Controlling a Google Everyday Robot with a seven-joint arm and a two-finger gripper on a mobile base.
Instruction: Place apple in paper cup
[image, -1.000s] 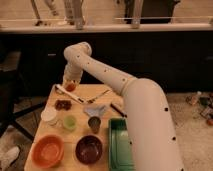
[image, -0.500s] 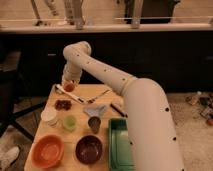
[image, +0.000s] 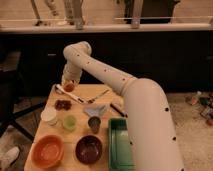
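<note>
Since a second ago the large white jointed arm (image: 125, 90) has barely shifted; its tip seems to sit a touch higher over the far left corner of the wooden surface (image: 102, 89). On that surface, nearest the camera, lie a rectangular green tray (image: 120, 145), a round orange bowl (image: 47, 151) and a dark maroon bowl (image: 89, 148). Beyond them stand the short white paper cup (image: 49, 115) at the left edge, a pale green cup (image: 69, 122) beside it and a small metal cup (image: 94, 123).

The end effector (image: 69, 84) hangs at the far left corner with the small orange-red apple (image: 69, 87) at its tip, apparently grasped, well apart from the paper cup. The apple looks firm, smooth and light; a hold across its widest part should keep it from slipping.
</note>
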